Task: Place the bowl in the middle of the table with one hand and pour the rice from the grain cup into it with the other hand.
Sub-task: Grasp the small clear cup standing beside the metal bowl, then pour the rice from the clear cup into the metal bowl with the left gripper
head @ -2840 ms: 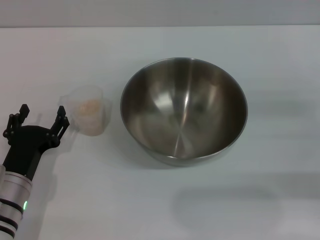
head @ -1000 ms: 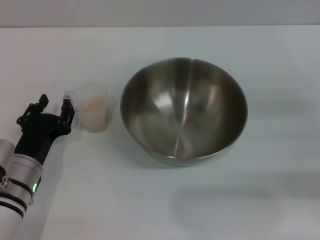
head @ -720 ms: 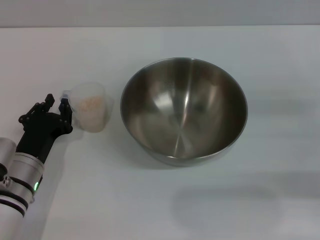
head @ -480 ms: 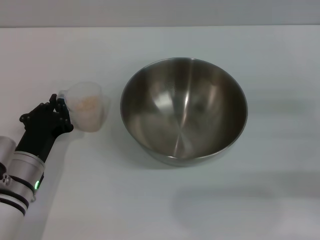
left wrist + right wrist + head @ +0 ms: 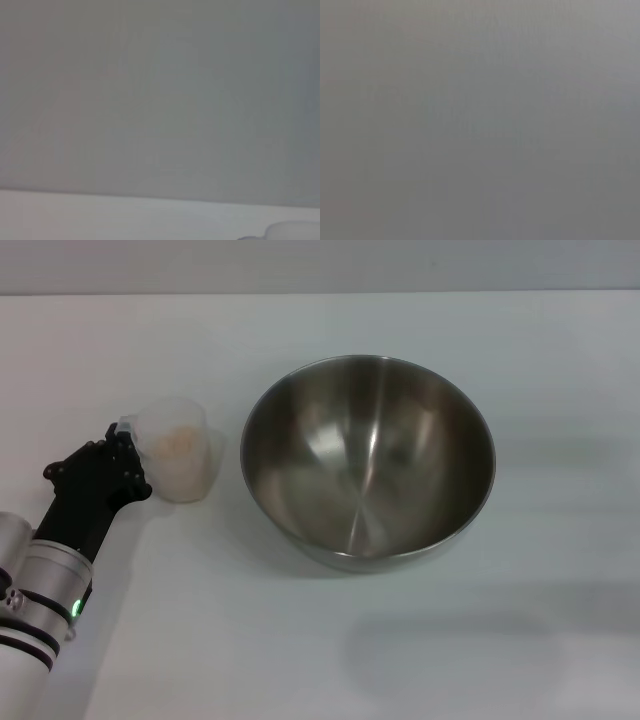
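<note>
- The grain cup [image 5: 176, 452] is standing upright on the table [image 5: 300, 640], just left of the bowl [image 5: 367, 460], with the rice [image 5: 180, 443] showing inside it.
- The left gripper [image 5: 122, 440] is sitting at the cup's left side, its black fingers drawn together on the cup's handle edge.
- The bowl is resting open-side up near the table's middle, apart from the cup.
- The right gripper is showing in no view.

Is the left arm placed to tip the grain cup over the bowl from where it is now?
No. The left gripper looks shut on the grain cup, which stands upright on the table beside the bowl, with only bare tabletop between them.
</note>
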Robot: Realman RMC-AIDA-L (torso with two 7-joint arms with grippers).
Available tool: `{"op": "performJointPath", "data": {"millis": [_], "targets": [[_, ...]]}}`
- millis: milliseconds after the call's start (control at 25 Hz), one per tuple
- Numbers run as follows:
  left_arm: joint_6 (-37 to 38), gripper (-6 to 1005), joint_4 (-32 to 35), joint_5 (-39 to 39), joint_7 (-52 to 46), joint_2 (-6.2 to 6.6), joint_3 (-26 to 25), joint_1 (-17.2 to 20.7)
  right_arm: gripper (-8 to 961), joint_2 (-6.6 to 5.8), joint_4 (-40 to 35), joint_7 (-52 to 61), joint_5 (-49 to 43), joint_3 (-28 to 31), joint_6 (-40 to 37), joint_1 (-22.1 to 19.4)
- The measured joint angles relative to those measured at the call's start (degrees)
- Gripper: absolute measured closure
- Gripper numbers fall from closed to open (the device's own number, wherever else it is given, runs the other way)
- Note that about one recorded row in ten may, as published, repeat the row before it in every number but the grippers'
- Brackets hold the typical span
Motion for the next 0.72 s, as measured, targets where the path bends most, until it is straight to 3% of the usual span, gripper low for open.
{"op": "performJointPath", "data": {"millis": [360,720], "targets": [[4.96,965,0.05,0.11,3.03,0.18,0.74,-1.09,550,0.00,0.03,0.00,0.00,0.00,0.00,0.18],[13.97,973,-0.46,0.21,25.20,0.56,0.52,-7.73,550,0.00,0.03,-0.01,0.00,0.21,0.70,0.26]]}}
